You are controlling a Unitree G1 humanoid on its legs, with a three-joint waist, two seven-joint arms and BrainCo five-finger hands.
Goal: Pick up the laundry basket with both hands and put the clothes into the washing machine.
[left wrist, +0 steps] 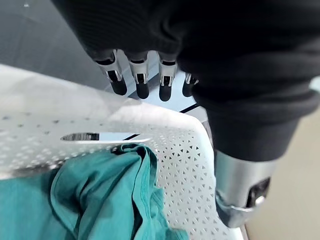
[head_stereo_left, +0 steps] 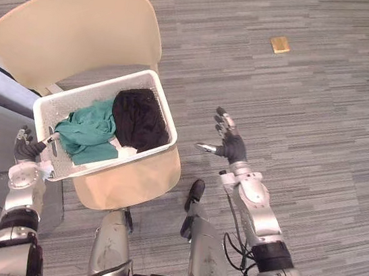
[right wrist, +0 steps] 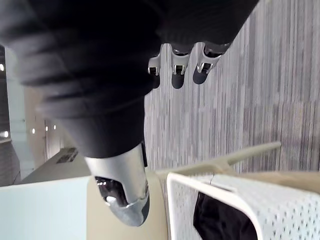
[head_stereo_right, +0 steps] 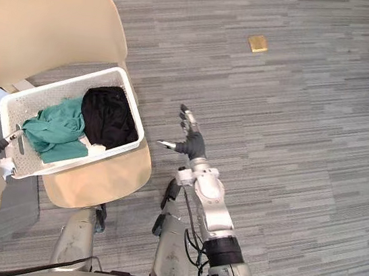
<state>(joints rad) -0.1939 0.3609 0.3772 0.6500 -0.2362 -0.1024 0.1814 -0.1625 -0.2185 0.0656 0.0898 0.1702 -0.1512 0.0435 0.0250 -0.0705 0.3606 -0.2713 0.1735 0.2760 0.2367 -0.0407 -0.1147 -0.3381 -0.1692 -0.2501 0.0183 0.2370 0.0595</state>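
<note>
Basket of clothes sits on chair, my 10 o'clock. My left hand is at its 8 o'clock rim, maybe pinching, can't tell. Right hand is splayed, clear of it at 3 o'clock, so lifting now could tip it.

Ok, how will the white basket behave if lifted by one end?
The basket looks like rigid perforated plastic, likely stiff and light. With the right hand open and clear of it, a one-ended lift would probably tilt it, sliding the loose clothes.
</note>
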